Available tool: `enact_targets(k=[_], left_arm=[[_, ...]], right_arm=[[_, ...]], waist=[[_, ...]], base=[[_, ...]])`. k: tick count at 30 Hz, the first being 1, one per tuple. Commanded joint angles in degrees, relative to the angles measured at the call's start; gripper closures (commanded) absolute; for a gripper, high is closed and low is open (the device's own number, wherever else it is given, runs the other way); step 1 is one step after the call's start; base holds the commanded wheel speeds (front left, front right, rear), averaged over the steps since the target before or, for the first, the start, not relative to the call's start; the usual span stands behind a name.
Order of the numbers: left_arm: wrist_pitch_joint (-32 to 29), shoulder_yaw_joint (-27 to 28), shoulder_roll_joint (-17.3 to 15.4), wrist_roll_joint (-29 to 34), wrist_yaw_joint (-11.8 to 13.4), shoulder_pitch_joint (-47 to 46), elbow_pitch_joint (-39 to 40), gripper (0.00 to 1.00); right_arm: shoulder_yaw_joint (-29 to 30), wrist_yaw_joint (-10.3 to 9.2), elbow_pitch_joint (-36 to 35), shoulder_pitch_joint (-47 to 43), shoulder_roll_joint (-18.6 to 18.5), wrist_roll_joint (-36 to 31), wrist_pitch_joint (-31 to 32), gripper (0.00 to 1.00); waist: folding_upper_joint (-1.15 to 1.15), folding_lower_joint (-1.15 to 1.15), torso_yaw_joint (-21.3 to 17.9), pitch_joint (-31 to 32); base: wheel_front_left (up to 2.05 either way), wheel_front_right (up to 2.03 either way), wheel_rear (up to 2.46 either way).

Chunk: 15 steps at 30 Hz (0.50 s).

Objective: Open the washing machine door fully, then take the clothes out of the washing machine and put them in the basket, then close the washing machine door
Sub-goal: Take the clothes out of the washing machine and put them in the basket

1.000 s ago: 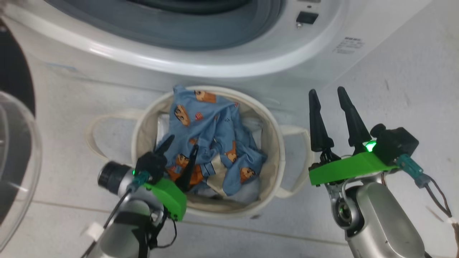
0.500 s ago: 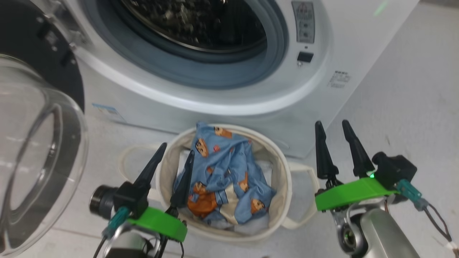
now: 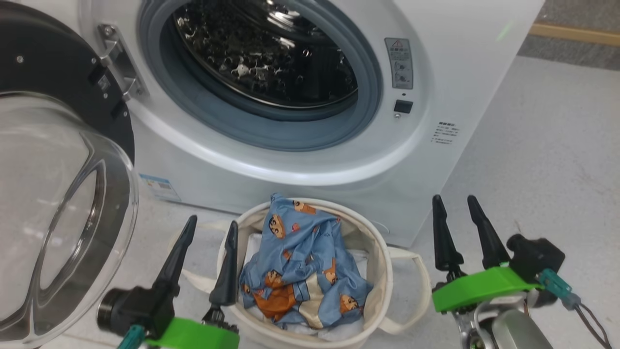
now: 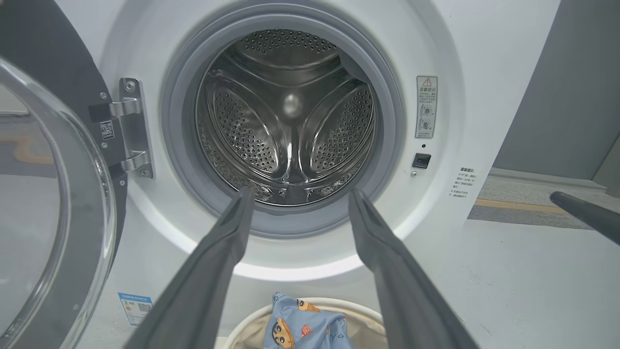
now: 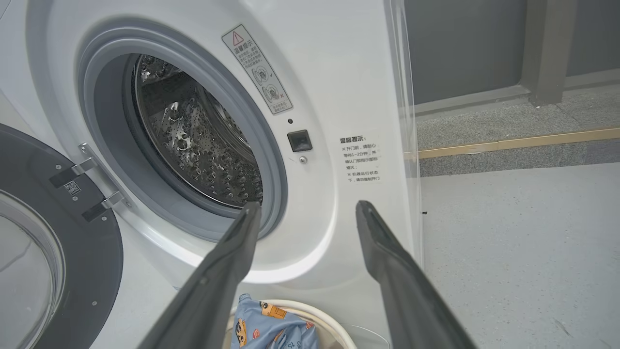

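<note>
Head view is showing the tools nearest. The left gripper [image 3: 213, 221] is hanging at the near left with its two dark fingers spread wide and nothing between them. The right gripper [image 3: 454, 198] at the near right is standing just as wide and just as empty.

Between them the basket [image 3: 383, 261] is sitting on the floor just in front of the washing machine [image 3: 465, 58]. The clothes [image 3: 300, 261] are lying heaped inside it, with one fold riding up at the far rim. At the left the washing machine door [image 3: 63, 97] is standing swung out, its glass bowl bulging toward the robot.

Farther back the steel drum [image 4: 290, 121] is gaping, and no fabric is showing in it (as far as the left wrist view reaches). The unloading is therefore looking finished, and closing the door is the step coming due.

That move is calling for the left gripper to get round the door's free edge. It then needs to push the door rightward and away until it latches, while minding the basket below the opening.
</note>
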State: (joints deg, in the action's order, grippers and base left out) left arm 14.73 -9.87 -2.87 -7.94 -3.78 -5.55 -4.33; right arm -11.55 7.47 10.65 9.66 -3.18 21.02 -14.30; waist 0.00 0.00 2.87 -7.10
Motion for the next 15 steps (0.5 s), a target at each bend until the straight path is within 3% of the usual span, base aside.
enact_targets(k=[1,10,15], left_arm=[[0.27,2.34,-0.03,-0.78,0.66,-0.16,2.51,0.00],[0.27,2.88,-0.01,0.93,3.50,2.46,-0.35,0.00],[0.27,2.84,-0.01,0.56,3.87,2.55,-1.57,0.00]], right_arm=[[-0.92,0.02,-1.64,0.10,0.30,0.42,-0.70,0.00],[-0.33,0.02,-1.10,-1.28,0.30,0.98,-0.70,0.00],[-0.18,0.02,-0.91,-1.64,0.30,1.15,-0.70,0.00]], waist=[[0.00,0.00,-0.26,0.57],[0.00,0.00,-0.73,2.37],[0.00,0.00,-0.61,2.94]], base=[[0.00,0.00,0.00],[0.00,0.00,0.00],[0.00,0.00,0.00]])
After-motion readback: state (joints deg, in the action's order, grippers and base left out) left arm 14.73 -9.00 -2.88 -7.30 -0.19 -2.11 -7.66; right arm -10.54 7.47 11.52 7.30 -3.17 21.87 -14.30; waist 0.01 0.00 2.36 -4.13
